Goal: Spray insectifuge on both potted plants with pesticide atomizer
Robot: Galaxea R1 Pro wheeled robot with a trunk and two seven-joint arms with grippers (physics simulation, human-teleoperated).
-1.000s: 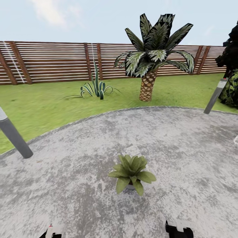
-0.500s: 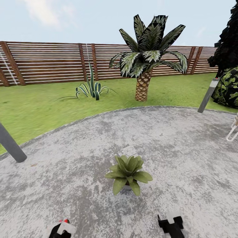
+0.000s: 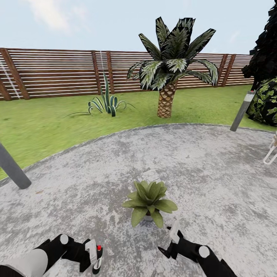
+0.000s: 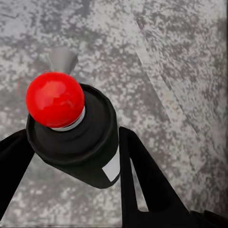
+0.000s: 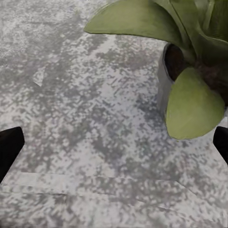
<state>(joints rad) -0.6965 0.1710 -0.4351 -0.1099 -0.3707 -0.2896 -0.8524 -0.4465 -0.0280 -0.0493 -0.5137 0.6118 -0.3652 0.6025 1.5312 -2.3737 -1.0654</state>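
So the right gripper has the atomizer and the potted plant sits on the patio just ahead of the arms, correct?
Not quite. The left gripper has the atomizer, not the right: the left wrist view shows the bottle with its red top clamped between the dark fingers. The right gripper is open, with nothing between its fingers. The potted plant does sit on the patio just ahead of the arms.

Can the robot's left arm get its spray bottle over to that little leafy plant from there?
Probably yes. The left gripper holds the pesticide atomizer, and bare patio lies between it and the potted plant, though it may need to reach closer.
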